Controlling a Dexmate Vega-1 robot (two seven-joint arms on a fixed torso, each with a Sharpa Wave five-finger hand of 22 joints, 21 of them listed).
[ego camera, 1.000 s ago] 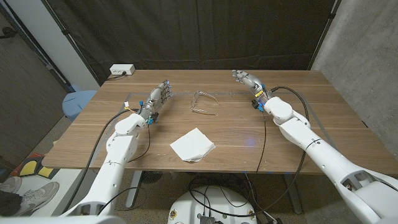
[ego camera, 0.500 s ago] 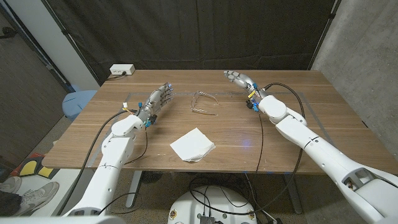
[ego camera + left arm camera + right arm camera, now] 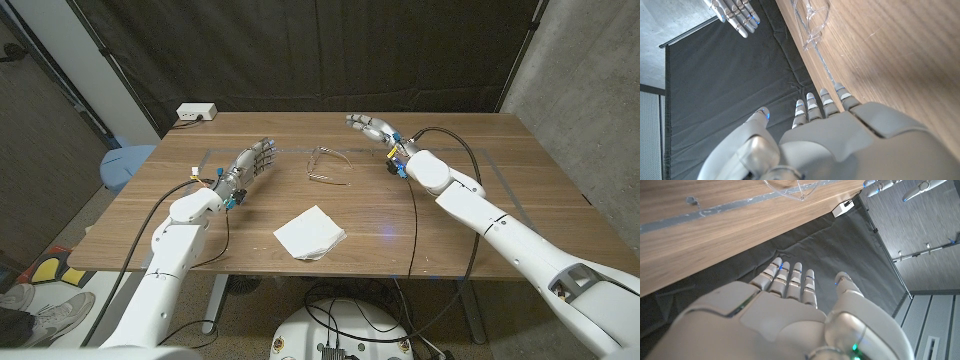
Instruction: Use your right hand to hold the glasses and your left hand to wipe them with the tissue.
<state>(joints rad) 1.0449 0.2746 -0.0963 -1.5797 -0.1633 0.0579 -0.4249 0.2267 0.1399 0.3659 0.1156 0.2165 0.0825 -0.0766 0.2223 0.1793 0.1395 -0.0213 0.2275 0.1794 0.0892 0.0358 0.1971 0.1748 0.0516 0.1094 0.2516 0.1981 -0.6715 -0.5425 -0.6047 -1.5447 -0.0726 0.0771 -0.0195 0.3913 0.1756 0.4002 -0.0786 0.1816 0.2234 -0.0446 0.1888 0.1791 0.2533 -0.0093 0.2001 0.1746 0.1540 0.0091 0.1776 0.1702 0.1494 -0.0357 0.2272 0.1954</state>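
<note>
Clear glasses [image 3: 328, 165] lie on the wooden table [image 3: 520, 190] near its middle back; they also show in the left wrist view [image 3: 812, 20] and the right wrist view [image 3: 790, 187]. A white tissue [image 3: 310, 232] lies near the front edge, below the glasses. My right hand [image 3: 370, 127] hovers open to the right of the glasses, fingers stretched toward them, holding nothing. My left hand [image 3: 250, 163] stands open to the left of the glasses, fingers straight, with nothing in it. The right hand's fingers [image 3: 735, 12] also show in the left wrist view.
A white power box [image 3: 197, 112] sits at the table's back left corner. A blue object [image 3: 122, 165] stands off the table's left side. A dark curtain [image 3: 300, 50] hangs behind the table. Thin tape lines [image 3: 480, 160] mark a rectangle on the tabletop.
My right hand has moved left along the back of the table, closer to the glasses. My left hand has shifted slightly. Glasses and tissue have stayed put.
</note>
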